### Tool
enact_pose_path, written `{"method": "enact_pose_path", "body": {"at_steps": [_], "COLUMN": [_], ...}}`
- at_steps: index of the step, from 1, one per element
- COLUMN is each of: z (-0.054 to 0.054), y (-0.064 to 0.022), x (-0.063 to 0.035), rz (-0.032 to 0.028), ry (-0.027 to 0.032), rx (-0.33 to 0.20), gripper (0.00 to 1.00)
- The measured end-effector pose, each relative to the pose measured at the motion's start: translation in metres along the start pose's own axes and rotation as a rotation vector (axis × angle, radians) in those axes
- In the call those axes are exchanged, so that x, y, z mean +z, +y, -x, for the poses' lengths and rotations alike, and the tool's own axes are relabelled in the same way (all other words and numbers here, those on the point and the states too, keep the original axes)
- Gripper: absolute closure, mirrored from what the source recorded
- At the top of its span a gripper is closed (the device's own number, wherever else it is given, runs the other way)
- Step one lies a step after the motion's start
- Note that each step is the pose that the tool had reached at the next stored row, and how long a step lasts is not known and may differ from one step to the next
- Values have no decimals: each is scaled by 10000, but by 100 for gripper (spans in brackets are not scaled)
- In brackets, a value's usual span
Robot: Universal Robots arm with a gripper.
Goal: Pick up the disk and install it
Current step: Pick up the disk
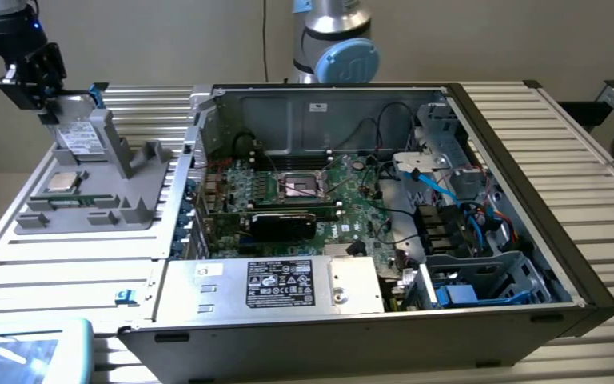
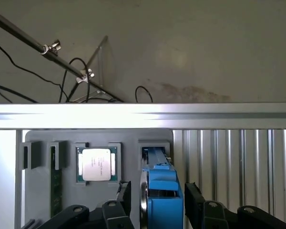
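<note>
Even light; glare is caught on the ribbed table [image 1: 61, 264] at eight o'clock; computer case [image 1: 285, 120] is shadowed inside.

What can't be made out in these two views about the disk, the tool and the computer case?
- Disk label print: exterior view, too small; the wrist view sees the disk edge-on.
- Disk's lower part: wrist view, cut off by the picture's edge, where the open tool straddles it.
- Chip markings: too small in both views.
- Inside of the metal cage in the computer case: exterior view, hidden by its own walls and blue cables.
</note>
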State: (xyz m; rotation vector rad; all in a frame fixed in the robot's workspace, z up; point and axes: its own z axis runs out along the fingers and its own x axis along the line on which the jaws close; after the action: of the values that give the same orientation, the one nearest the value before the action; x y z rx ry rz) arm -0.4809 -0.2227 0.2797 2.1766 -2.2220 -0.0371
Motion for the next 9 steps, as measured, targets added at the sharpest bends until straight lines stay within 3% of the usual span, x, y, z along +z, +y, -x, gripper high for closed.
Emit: {"method": "enact_pose_path", "body": {"at_steps": [3, 7, 9], "z": [0, 1, 1], "y": [0, -1, -1], "x": [18, 35, 39], "rz": [3, 5, 6], "ry": [-22, -118, -131], "rx": [0, -4, -3], "gripper": [43, 43, 43]}}
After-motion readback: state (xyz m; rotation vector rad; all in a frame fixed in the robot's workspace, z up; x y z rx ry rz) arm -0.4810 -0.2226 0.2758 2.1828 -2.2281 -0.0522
